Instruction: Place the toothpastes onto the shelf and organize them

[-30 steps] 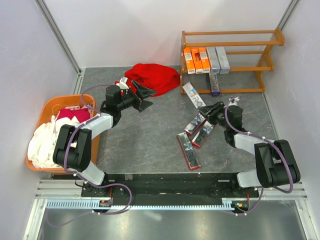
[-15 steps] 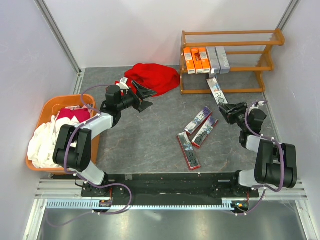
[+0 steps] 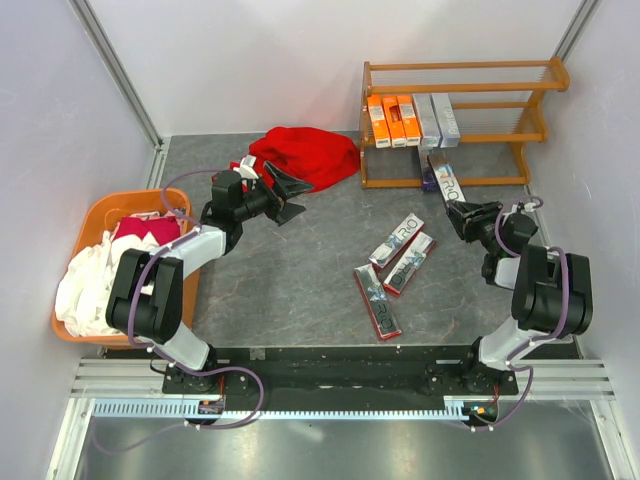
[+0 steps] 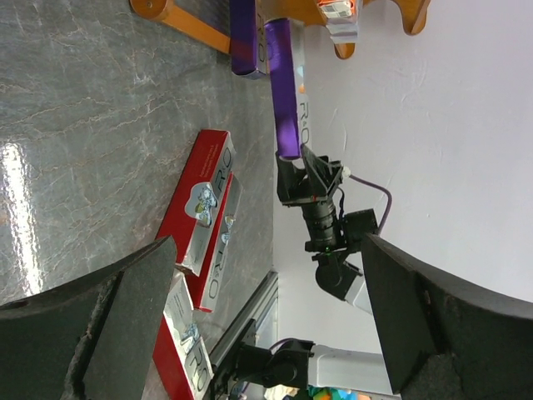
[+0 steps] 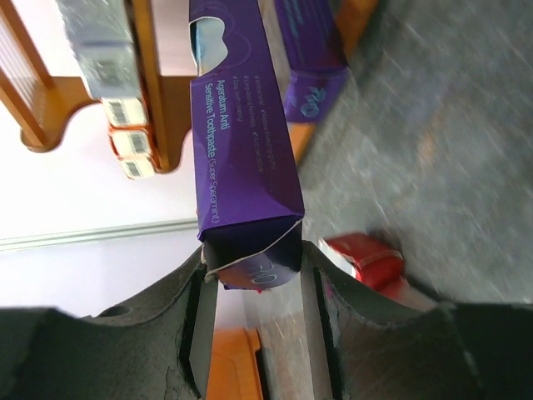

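Purple white-lettered toothpaste box (image 5: 243, 158) sits pinched in right end effector (image 5: 254, 277).

The shelf (image 3: 460, 75) stands at the desk's (image 3: 300, 290) far right corner; five boxes (image 3: 412, 120) sit side by side on its middle tier, toward the left; the right jaws, before the shelf, grip a box (image 3: 447, 180) by its near end, its far end at the bottom tier, just beside another box (image 3: 429, 184); three boxes (image 3: 395, 265) lie mid-desk, left of those jaws; the cloth (image 3: 305, 155) lies left of the shelf, the left jaws just before it; the basket (image 3: 95, 215) sits far left.
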